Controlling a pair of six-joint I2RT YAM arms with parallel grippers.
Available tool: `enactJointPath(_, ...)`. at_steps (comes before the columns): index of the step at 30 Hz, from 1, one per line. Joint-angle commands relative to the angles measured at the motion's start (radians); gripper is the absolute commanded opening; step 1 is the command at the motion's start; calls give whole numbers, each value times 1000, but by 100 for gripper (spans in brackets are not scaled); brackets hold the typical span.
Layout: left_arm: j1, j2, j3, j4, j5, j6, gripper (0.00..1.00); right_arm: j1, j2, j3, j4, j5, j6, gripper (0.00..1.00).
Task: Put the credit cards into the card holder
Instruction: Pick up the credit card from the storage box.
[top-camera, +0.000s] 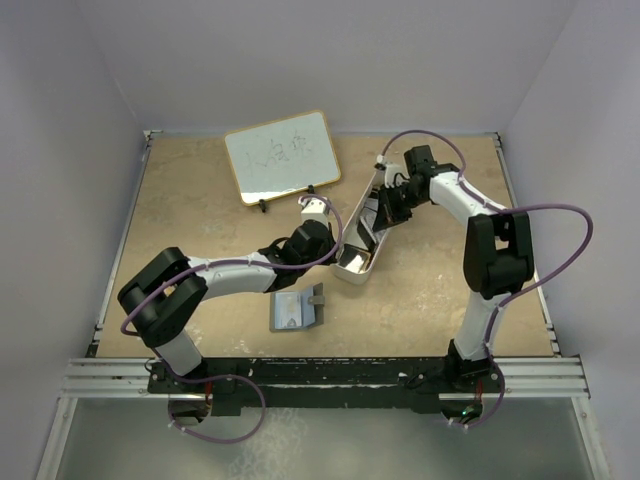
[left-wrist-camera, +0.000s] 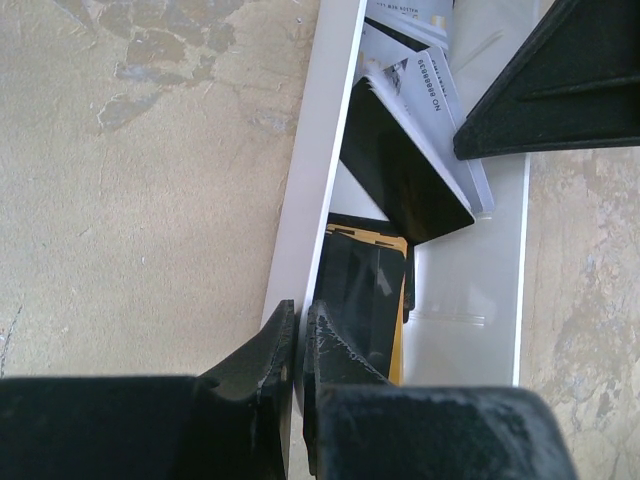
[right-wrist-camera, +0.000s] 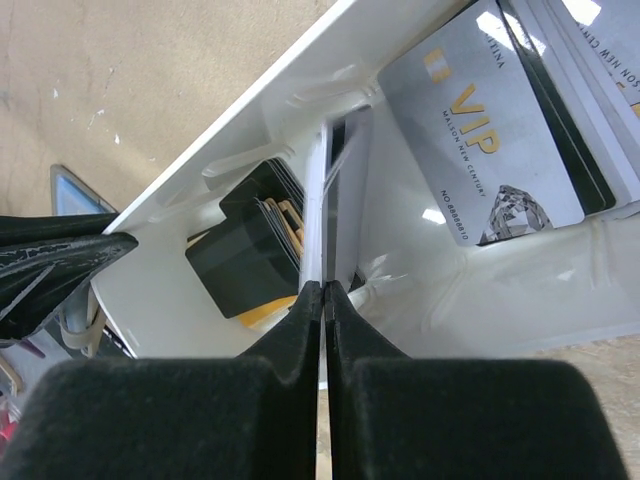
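The long white tray (top-camera: 352, 270) holds the credit cards: black (left-wrist-camera: 400, 170), black over yellow-orange (left-wrist-camera: 365, 290) and white-grey (left-wrist-camera: 430, 90). My left gripper (top-camera: 335, 245) is shut on the tray's left wall (left-wrist-camera: 330, 150), one finger outside and one inside (left-wrist-camera: 300, 335). My right gripper (top-camera: 387, 213) reaches into the tray and is shut (right-wrist-camera: 325, 290) on a white-grey card (right-wrist-camera: 350, 180) held edge-on. A grey VIP card (right-wrist-camera: 490, 130) and a black stack (right-wrist-camera: 245, 245) lie beside it. The card holder (top-camera: 298, 310) lies open on the table, light blue inside up, apart from both grippers.
A small whiteboard (top-camera: 282, 157) stands at the back of the table. The right gripper's fingers (left-wrist-camera: 560, 80) show over the cards in the left wrist view. The table's raised edges run along left, right and back.
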Motion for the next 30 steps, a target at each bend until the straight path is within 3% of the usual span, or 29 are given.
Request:
enactJointPath(1, 4, -4, 51, 34, -39, -18, 0, -16, -1, 39, 14, -29, -10, 0)
enactJointPath(9, 4, 3, 48, 34, -35, -28, 0, -19, 12, 78, 24, -42, 11, 0)
enactJointPath(12, 4, 6, 46, 38, -33, -35, 0, -19, 21, 83, 21, -50, 9, 7)
enactJointPath(14, 4, 8, 45, 40, -32, -39, 0, -19, 33, 82, 23, -62, 6, 0)
enactJointPath(21, 4, 12, 51, 43, -26, -43, 0, -19, 57, 72, 33, -79, 0, 0)
enactJointPath(30, 4, 14, 69, 12, -42, -50, 0, -19, -59, 55, 64, 119, 55, 0)
